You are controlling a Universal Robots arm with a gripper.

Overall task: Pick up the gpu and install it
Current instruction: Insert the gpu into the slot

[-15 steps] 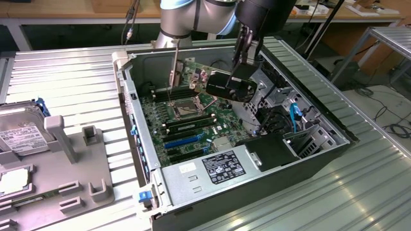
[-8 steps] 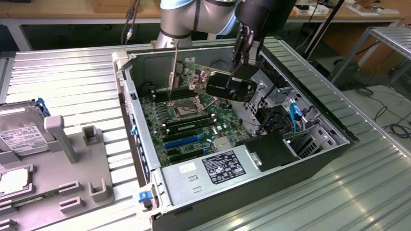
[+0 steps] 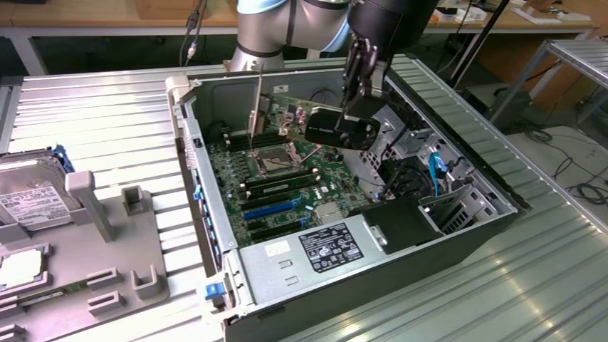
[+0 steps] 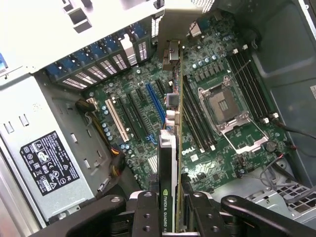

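The gripper pinches the gpu, a thin flat card with a green circuit board, a dark labelled cover and a silver bracket at its far end, one black finger on each face. The card stands on edge inside the open grey metal computer case, over the green motherboard. Whether its lower edge touches anything cannot be told. On one side of it lie long black memory slots and the square silver-framed processor socket. On the other side run a blue expansion slot, black slots and a white slot. The bracket end points toward the case wall lined with blue plastic latches. A bundle of yellow and black wires curls near the grey power supply box with its black label, close to the gripper's side. The exterior view takes in the silver and pale-blue robot arm reaching down into the case, the dark-covered gpu hanging over the board, and a light-blue cable by the drive cage on that view's right. Outside the case, on the ribbed metal table, sit a silver boxy hard drive and a grey plastic fixture tray, well apart from the card.
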